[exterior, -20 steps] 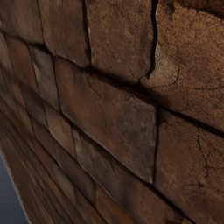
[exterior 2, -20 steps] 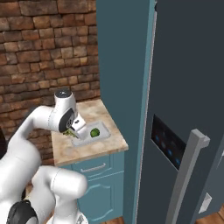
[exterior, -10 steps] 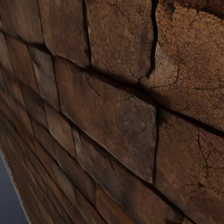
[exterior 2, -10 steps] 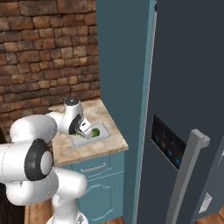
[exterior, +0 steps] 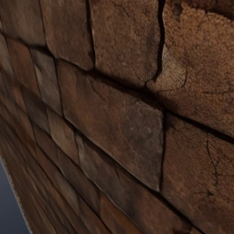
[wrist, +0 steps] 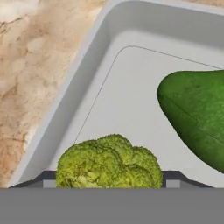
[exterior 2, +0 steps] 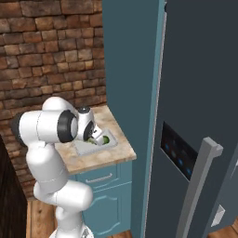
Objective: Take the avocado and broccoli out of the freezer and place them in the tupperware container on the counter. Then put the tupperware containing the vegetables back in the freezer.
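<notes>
Low over the pale grey tupperware container (wrist: 83,65), my gripper (wrist: 108,181) is shut on the lumpy yellow-green broccoli (wrist: 107,162), which fills the span between the two fingertips. The smooth dark green avocado (wrist: 197,118) lies inside the container, to the right of the broccoli. From the right base view, the gripper (exterior 2: 95,138) dips into the tupperware container (exterior 2: 86,148) on the beige counter (exterior 2: 100,160), with a bit of green avocado (exterior 2: 105,139) showing beside it. The dark slate freezer (exterior 2: 195,93) stands to the right with its door closed.
A brick wall (exterior: 114,114) stands close in front of the left base camera and also behind the counter (exterior 2: 51,56). A teal panel (exterior 2: 132,93) separates counter and freezer. The freezer's grey bar handle (exterior 2: 200,186) juts out at lower right.
The arm's shoulder and elbow have swung forward and to the right, and the hand has shifted slightly right over the container. The broccoli stays between the fingers.
</notes>
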Robot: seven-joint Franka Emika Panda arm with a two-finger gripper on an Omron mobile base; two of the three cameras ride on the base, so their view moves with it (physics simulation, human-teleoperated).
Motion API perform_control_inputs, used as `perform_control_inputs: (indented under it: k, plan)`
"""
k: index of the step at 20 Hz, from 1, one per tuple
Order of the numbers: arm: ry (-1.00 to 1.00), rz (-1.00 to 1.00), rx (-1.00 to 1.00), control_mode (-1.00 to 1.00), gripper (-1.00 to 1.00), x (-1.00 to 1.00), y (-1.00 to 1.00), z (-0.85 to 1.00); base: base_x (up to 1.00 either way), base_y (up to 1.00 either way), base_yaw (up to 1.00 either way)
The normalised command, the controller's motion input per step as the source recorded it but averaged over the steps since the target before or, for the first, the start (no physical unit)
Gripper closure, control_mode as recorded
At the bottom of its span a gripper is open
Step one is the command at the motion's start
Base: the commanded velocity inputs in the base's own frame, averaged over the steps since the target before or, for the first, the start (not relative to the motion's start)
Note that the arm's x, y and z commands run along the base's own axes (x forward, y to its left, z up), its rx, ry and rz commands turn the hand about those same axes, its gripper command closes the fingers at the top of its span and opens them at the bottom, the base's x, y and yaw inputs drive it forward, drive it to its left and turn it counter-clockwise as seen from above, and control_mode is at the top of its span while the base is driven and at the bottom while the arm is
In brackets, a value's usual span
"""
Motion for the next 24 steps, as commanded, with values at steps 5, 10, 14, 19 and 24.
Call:
perform_control_inputs:
  k: [5,10,14,19,24]
  plan:
    - [-0.02,0.0,-0.02,-1.0,-1.0,0.1,-0.01,-0.16,0.0,0.0,0.0]
    - [-0.11,0.0,0.0,-1.0,-1.0,-0.28,-0.11,0.2,0.0,0.0,0.0]
    - [-0.05,0.0,0.01,-1.0,-1.0,-0.2,-0.04,0.45,0.0,0.0,0.0]
    - [-0.06,-0.04,0.05,-1.0,-1.0,-0.68,0.08,0.72,0.0,0.0,0.0]
    - [0.0,-0.47,0.26,-1.0,-1.0,-0.89,0.26,0.51,0.0,0.0,0.0]
